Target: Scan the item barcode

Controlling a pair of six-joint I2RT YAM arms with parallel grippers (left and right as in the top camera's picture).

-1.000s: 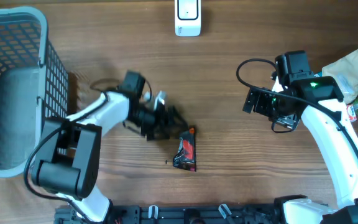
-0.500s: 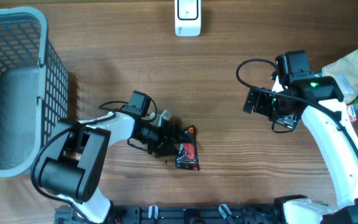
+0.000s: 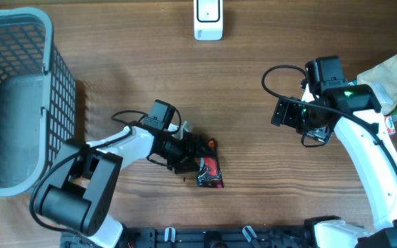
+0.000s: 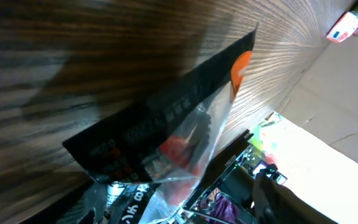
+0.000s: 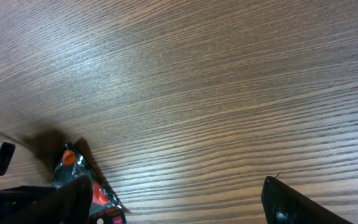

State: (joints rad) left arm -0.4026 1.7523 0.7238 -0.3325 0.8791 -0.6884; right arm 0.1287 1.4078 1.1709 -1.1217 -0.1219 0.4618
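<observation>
Overhead: the snack packet [image 3: 209, 172] lies flat on the wood table [image 3: 253, 62] at about 6 o'clock from table center, black with red print, its orange-tipped end toward 12 o'clock. The left gripper [image 3: 196, 147] sits low over that upper end, reaching in from 9 o'clock. In the left wrist view the jaws stand wide, with the packet between the 2 fingers; one edge overlaps the left-hand finger [image 4: 98, 198] and the other finger is apart from it. Can't tell if there is real contact. The right gripper [image 3: 280, 112] hovers at 3 o'clock, well apart from the packet, jaws wide with nothing between them. The white scanner [image 3: 208, 19] is at 12 o'clock. The grey basket [image 3: 19, 21] is at 9 o'clock. Bagged items [image 3: 391, 72] sit at the 3 o'clock edge.
</observation>
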